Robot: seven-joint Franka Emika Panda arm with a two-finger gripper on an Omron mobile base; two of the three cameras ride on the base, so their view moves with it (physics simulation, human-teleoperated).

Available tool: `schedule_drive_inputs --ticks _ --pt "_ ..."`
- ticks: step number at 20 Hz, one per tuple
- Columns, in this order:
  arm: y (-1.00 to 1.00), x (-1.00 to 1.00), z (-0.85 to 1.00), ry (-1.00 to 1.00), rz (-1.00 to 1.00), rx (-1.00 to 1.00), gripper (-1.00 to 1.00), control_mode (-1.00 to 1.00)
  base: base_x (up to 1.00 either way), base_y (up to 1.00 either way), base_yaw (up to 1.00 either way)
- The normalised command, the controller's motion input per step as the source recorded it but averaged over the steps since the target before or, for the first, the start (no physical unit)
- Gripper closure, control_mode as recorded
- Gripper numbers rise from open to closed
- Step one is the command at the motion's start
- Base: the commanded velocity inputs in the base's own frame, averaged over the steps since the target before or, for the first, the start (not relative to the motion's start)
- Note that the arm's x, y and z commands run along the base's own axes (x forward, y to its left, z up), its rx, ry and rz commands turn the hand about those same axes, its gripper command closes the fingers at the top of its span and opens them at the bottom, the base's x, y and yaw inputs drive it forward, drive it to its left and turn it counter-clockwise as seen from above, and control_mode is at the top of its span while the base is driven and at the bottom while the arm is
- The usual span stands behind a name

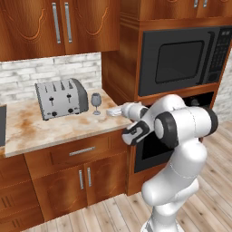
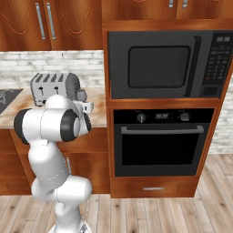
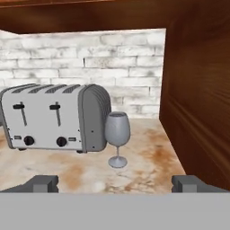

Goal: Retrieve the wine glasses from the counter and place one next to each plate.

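The wine glass (image 3: 117, 138) stands upright on the marbled counter (image 3: 148, 157), its bowl touching or just beside the toaster (image 3: 54, 117) at its 9 o'clock, with the wooden cabinet side (image 3: 197, 103) close at its 3 o'clock and the white brick wall behind at 12; the left base view shows the same glass (image 1: 96, 103) just right of the toaster (image 1: 61, 98). The gripper (image 3: 116, 183) sits level at the glass's 6 o'clock, jaws spread as wide as they go and holding nothing, one fingertip (image 3: 42, 183) low at either side of the hand view. The step in hand looks like the approach to grasp. To do it well, I would keep the hand horizontal, advance straight toward 12 so the bowl or stem passes between the fingers, and keep the 9 o'clock finger clear of the toaster's end. The slim stem and small foot suggest it tips easily, so close gently and lift straight up.
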Motion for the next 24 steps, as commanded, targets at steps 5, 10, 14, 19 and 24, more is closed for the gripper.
schedule_drive_inputs --ticks 5,10,14,19,24 --pt "0.00 0.30 -0.01 0.00 0.00 0.00 -1.00 -1.00 0.00 0.00 0.00" --pt "0.00 0.13 -0.04 0.00 0.00 0.00 -1.00 -1.00 0.00 0.00 0.00" --pt "0.01 0.24 -0.14 0.00 0.00 0.00 -1.00 -1.00 0.00 0.00 0.00" --pt "0.06 0.45 -0.16 0.00 0.00 0.00 -1.00 -1.00 0.00 0.00 0.00" --pt "0.09 0.40 -0.14 0.00 -0.01 0.00 -1.00 -1.00 0.00 0.00 0.00"
